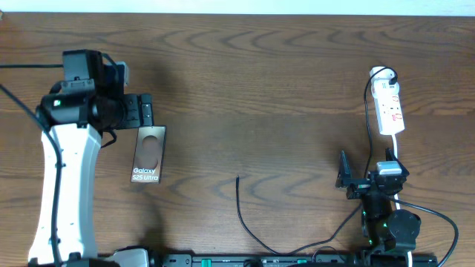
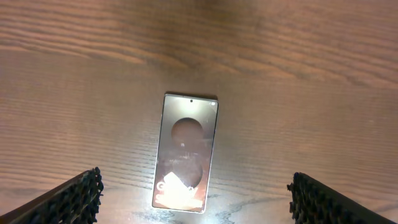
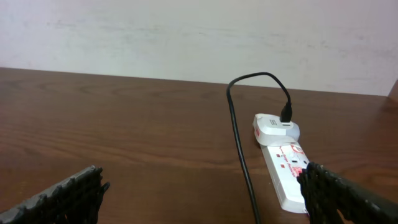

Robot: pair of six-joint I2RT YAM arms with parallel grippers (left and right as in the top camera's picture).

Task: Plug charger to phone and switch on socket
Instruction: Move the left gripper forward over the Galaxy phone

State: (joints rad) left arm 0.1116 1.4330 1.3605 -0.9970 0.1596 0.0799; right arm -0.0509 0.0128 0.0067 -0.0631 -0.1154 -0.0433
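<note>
Counted on the desk [image 1: 245, 74]: one phone [image 1: 149, 154], one socket [image 1: 390, 107], one charger cable [image 1: 239, 200], two robot arms.

Phone flat at left of centre in the overhead view, glossy side up, white "Galaxy S25 Ultra" lettering at its lower end; seen again in the middle of the left wrist view [image 2: 185, 152].

Socket at far right of the overhead frame, white, lengthwise up and down, red marks on top, one white adapter [image 3: 277, 127] plugged in at its upper end with a black lead arching out of it.

Charger cable low in the middle of the overhead frame, free tip pointing up, well apart from the phone, other end plugged into the socket's white adapter.

Left end effector [image 1: 146, 113] just above the phone's upper edge, spread wide, holding nothing. Right end effector [image 1: 365, 178] below the socket at lower right, likewise spread wide and empty.

Surface: dark brown wood with strong grain, bright glare around the phone. Room: a plain pale wall [image 3: 186, 31] behind the desk's far edge.
</note>
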